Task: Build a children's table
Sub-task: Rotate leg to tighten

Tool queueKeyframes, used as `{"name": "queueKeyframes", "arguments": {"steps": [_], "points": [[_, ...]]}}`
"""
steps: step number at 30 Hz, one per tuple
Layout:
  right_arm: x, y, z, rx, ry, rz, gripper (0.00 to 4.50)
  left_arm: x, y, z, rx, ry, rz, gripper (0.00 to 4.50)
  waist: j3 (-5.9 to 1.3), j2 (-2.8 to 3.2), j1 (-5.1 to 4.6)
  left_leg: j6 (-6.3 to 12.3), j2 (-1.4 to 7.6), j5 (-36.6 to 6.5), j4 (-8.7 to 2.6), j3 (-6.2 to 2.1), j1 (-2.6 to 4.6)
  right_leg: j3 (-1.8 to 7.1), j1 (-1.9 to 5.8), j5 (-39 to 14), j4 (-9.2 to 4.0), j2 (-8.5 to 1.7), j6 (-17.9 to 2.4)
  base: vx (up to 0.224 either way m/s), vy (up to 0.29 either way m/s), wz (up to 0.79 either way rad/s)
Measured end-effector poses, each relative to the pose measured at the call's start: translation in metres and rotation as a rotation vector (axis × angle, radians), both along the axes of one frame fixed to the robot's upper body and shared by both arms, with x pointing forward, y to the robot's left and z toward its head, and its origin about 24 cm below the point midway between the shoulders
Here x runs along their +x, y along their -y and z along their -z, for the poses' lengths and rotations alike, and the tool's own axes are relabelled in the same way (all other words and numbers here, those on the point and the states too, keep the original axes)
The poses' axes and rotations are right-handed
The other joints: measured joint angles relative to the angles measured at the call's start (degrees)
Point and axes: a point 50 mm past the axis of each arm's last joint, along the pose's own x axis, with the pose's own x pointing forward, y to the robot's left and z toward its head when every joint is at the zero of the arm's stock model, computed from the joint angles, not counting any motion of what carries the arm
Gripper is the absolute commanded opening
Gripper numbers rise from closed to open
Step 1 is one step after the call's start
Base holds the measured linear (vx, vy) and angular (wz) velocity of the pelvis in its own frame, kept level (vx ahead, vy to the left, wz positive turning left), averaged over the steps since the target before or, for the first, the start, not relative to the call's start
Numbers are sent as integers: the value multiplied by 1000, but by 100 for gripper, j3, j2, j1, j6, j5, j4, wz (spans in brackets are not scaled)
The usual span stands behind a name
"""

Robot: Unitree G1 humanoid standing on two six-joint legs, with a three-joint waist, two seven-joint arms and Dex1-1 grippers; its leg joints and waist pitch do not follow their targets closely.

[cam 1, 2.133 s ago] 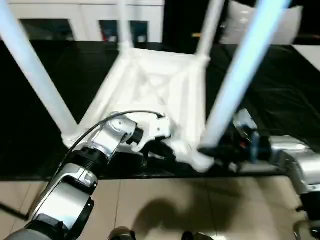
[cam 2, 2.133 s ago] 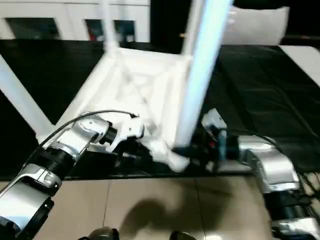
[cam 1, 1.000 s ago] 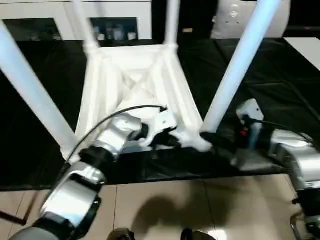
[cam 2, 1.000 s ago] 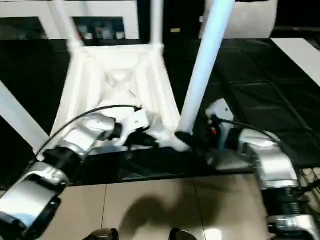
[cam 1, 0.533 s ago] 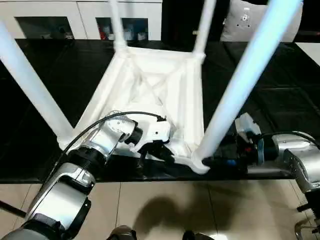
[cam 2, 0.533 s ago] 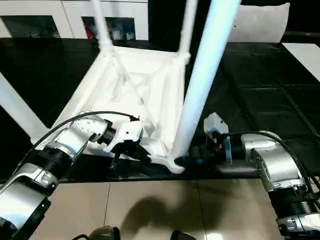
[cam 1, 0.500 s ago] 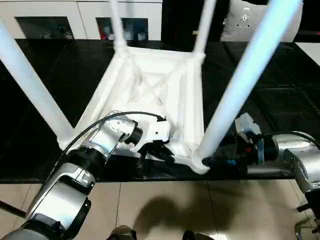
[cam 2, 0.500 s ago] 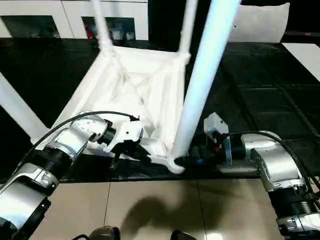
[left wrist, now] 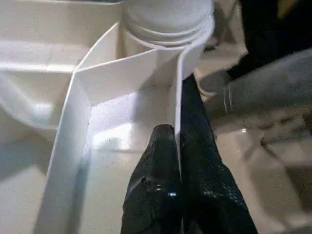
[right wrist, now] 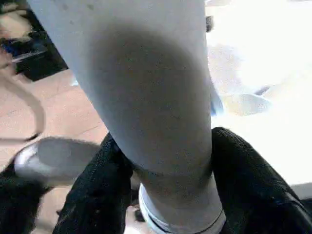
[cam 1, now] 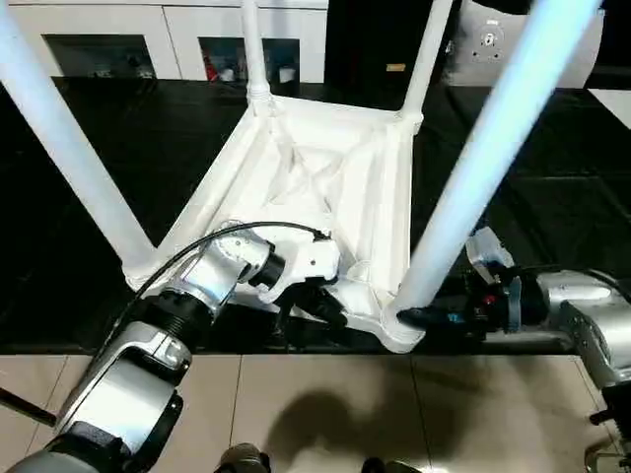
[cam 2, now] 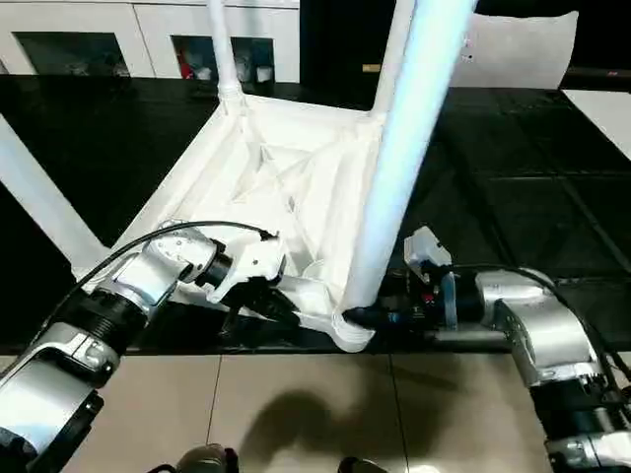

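Note:
The children's table lies upside down, its ribbed white tabletop (cam 1: 325,187) on the black work table. Its legs stand up from the corner sockets: near right (cam 1: 473,168), near left (cam 1: 69,148) and two at the far corners (cam 1: 253,49). My left gripper (cam 1: 330,310) is at the tabletop's near edge. In the left wrist view it (left wrist: 178,131) is shut on the thin rim wall (left wrist: 178,63) just beside a corner socket (left wrist: 165,19). My right gripper (cam 1: 414,317) is at the base of the near right leg (right wrist: 151,97), a black finger (right wrist: 243,175) pressed against each side.
The black-covered work table (cam 1: 552,197) ends right at the near right socket, with tiled floor (cam 1: 325,414) below. White cabinets (cam 1: 118,39) line the back and a white bag (cam 1: 493,39) stands at the back right. The tall legs rise close to both forearms.
My right gripper's fingers have closed in on the base of the near right leg. The left gripper keeps its hold on the rim. The head views have shifted.

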Motion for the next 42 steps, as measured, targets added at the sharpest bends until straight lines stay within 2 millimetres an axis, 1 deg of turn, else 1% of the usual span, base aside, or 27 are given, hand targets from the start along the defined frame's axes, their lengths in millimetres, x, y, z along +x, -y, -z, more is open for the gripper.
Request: {"name": "queueKeyframes", "arguments": {"steps": [1,3,5,7,9,10,11,13,14,15,16,18,19,20,21,24,25,26,28,30,34,36,38,40,42], "points": [[4,-4,2,0,15,75,207,4,-1,1,-3,3,-68,0,0,-1,-43,-5,0,3,2,-3,0,0,6,-1,1,0,1,0,0,0],[10,-7,4,-1,32,185,205,7,3,2,-11,8,-140,0,0,0,-153,-8,-2,5,3,-6,2,5,7,-2,-8,0,4,0,0,0],[26,-13,6,-17,63,406,201,14,12,5,-36,24,-291,0,-3,-9,-323,-13,-2,8,19,-7,4,6,13,-3,-10,0,6,0,0,0],[40,-17,5,-41,81,593,201,17,27,6,-62,39,-401,0,-2,-10,-476,-13,-4,8,35,-14,-4,-7,5,-4,-30,-2,7,0,0,0],[46,-19,5,-43,83,707,201,17,39,7,-90,37,-465,0,0,-15,-565,-12,-3,8,34,-20,-4,-22,-1,-4,-59,2,7,0,0,0],[47,-19,6,-35,83,762,201,17,45,8,-95,36,-486,0,-3,-9,-583,-11,-1,8,18,-20,-8,-25,3,-3,-81,3,7,0,0,0],[48,-20,6,-33,84,786,252,16,47,8,-98,35,-498,0,-6,-5,-591,-10,-3,8,7,-18,-11,-19,8,-3,-88,3,7,0,0,0],[48,-22,6,-9,82,795,252,16,48,7,-102,33,-504,0,-8,-2,-587,-9,-4,8,4,-16,-9,-18,8,-3,-90,3,7,0,0,0],[47,-22,7,4,77,801,271,16,49,7,-104,32,-503,0,-8,-1,-583,-8,-4,8,2,-16,-9,-17,7,-3,-91,3,7,0,0,0],[46,-21,7,12,76,802,271,15,50,7,-106,33,-497,0,-11,6,-576,-8,-4,8,2,-16,-9,-15,5,-2,-91,3,6,0,0,0],[45,-19,7,15,76,794,283,15,50,7,-108,31,-491,0,-12,13,-571,-6,-6,6,-2,-14,-10,-11,5,-1,-91,3,5,0,0,0],[43,-15,6,10,85,771,289,14,50,6,-109,33,-479,0,-12,13,-563,-5,-6,6,-13,-12,-9,-10,4,2,-91,3,2,0,0,0],[42,-13,6,9,93,757,313,14,50,6,-111,41,-465,0,-12,13,-547,-6,-5,6,-18,-11,-9,-12,3,6,-90,4,1,0,0,0],[41,-12,6,11,94,747,313,14,49,6,-114,42,-459,0,-12,13,-541,-6,-4,6,-22,-9,-10,-12,3,9,-90,5,1,0,0,0],[40,-11,6,8,99,737,322,14,49,6,-114,46,-451,0,-12,13,-532,-6,-4,6,-27,-10,-10,-13,3,12,-90,5,0,0,0,0],[35,-1,3,-17,125,630,332,14,39,5,-101,69,-400,0,-9,18,-491,-7,-4,6,-43,-7,-10,-14,-2,22,-90,7,5,0,0,0],[33,1,2,-26,139,580,361,15,34,5,-94,78,-375,0,-9,18,-474,-7,-1,6,-45,-7,-9,-16,-5,23,-88,10,5,0,0,0],[30,4,1,-41,152,528,361,15,28,4,-89,84,-346,0,-9,18,-445,-7,1,6,-48,-6,-10,-21,-5,23,-86,13,5,0,0,0],[27,8,-1,-57,164,472,370,14,21,3,-81,86,-296,0,-9,18,-423,-4,2,8,-49,-7,-9,-24,-7,26,-82,13,0,0,0,0],[24,10,-2,-74,165,401,370,13,14,2,-67,94,-247,0,-9,18,-383,-2,-1,9,-48,-8,-14,-20,-7,44,-82,11,-30,0,0,0],[15,17,-8,-111,160,206,370,9,2,0,-27,99,-121,0,-9,17,-252,36,-4,6,-44,-5,-19,-10,-7,44,-85,9,-33,0,0,0],[12,18,-10,-104,157,149,370,8,-1,-1,-16,102,-83,0,-9,16,-218,39,-2,5,-43,-3,-18,-11,-5,42,-85,9,-34,0,0,0],[9,17,-10,-98,134,72,342,6,-5,-2,2,102,-31,0,-10,16,-189,39,-2,5,-43,-2,-17,-11,-5,42,-84,9,-34,0,0,0],[7,16,-10,-90,117,15,332,4,-8,-2,17,96,17,0,-10,16,-142,38,-2,5,-40,0,-16,-10,-3,43,-83,9,-35,0,0,0],[6,13,-10,-84,106,-20,308,3,-8,-2,23,89,41,0,-10,16,-110,36,-1,5,-34,0,-15,-10,-1,43,-77,6,-35,0,0,0]]}}
